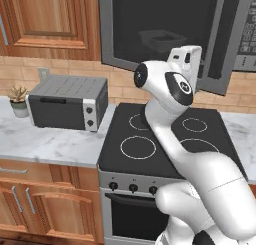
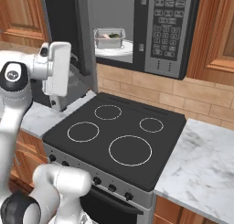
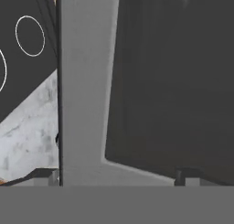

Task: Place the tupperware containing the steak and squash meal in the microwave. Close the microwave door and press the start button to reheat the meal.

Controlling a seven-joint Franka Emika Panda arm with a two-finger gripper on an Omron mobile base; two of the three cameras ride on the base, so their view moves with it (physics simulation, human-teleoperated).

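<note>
The microwave (image 2: 167, 32) hangs above the stove with its door (image 2: 68, 22) swung partly open to the left. Inside, the clear tupperware (image 2: 109, 38) rests on the white turntable (image 2: 122, 50), and the pinkish-red steak and squash meal (image 2: 111, 35) shows through it. In the left base view the tub (image 1: 162, 39) appears dimly through the door's dark glass (image 1: 150, 19), left of the vertical bar handle (image 1: 227, 34). My gripper (image 3: 116, 176) is open, holds nothing, and faces the door's grey frame (image 3: 82, 104) and window (image 3: 173, 81) at close range. The white hand (image 2: 57, 67) sits just before the door.
A black four-ring stove (image 2: 116, 136) lies below the microwave, with marble counter (image 2: 201, 159) on both sides. A small grey toaster oven (image 1: 67, 103) and a potted plant (image 1: 19, 100) stand on the left counter. Wooden cabinets (image 1: 45, 19) flank the microwave.
</note>
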